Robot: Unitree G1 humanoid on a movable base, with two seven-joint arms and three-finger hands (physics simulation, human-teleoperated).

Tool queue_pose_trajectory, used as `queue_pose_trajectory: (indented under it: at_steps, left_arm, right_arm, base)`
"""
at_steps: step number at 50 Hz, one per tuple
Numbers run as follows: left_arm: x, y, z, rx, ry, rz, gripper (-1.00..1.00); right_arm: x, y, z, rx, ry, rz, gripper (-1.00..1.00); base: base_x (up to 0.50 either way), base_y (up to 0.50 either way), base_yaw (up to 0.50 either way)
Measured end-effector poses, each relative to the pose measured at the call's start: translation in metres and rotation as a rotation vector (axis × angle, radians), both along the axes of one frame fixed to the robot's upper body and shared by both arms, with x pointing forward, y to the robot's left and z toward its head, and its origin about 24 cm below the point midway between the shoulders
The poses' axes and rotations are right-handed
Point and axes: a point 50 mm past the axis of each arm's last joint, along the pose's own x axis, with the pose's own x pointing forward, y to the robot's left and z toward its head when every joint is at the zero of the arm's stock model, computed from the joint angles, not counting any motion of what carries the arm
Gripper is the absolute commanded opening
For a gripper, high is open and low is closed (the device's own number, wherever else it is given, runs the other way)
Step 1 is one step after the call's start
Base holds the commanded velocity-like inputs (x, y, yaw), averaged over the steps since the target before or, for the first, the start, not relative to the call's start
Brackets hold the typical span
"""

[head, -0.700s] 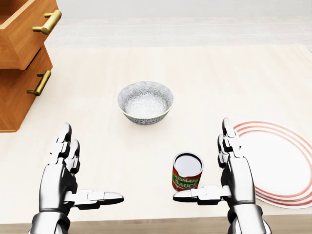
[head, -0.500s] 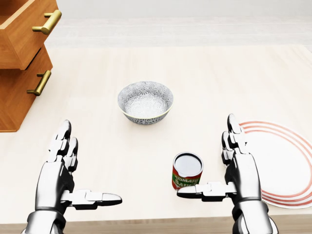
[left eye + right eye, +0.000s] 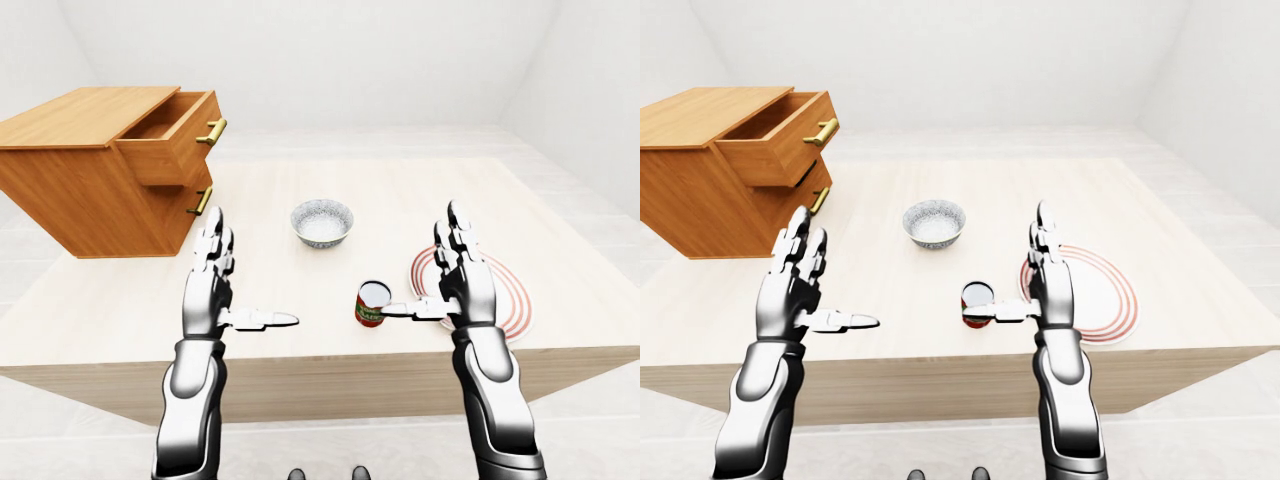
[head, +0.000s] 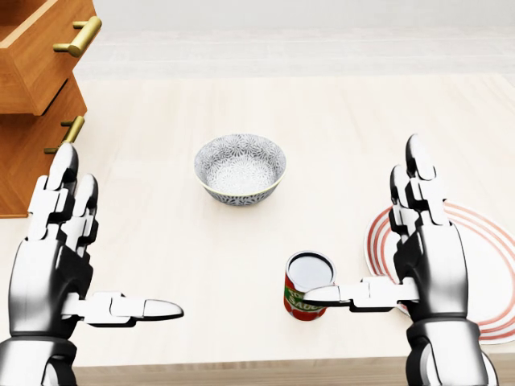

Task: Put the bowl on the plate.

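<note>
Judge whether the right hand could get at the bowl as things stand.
Probably yes. The right hand is open, and bare table lies between it and the bowl. The can stands by its thumb, lower in the head view, off that line.

Head view: bowl [image 4: 240, 169] upper left of plate [image 4: 492, 265], can [image 4: 309, 287] between.
</note>
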Motion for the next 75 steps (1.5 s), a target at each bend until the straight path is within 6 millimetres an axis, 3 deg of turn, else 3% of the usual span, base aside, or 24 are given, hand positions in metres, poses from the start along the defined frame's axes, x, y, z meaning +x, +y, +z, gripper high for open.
queue_pose_trajectory:
  at_steps: [32, 67, 75]
  left_arm:
    - [-0.005, 0.009, 0.024, -0.023, -0.109, 0.023, 1.00]
    - [-0.006, 0.020, 0.039, -0.045, -0.176, 0.055, 1.00]
    - [-0.006, 0.022, 0.041, -0.044, -0.187, 0.062, 1.00]
  right_arm:
    - [-0.007, -0.003, 0.017, -0.014, -0.074, 0.007, 1.00]
    - [-0.008, -0.004, 0.019, -0.027, -0.082, 0.007, 1.00]
    - [-0.009, -0.004, 0.020, -0.030, -0.088, 0.008, 1.00]
  base:
    - [0.00, -0.45, 0.00]
    - [0.00, -0.14, 0.00]
    - [0.41, 0.00, 0.00]
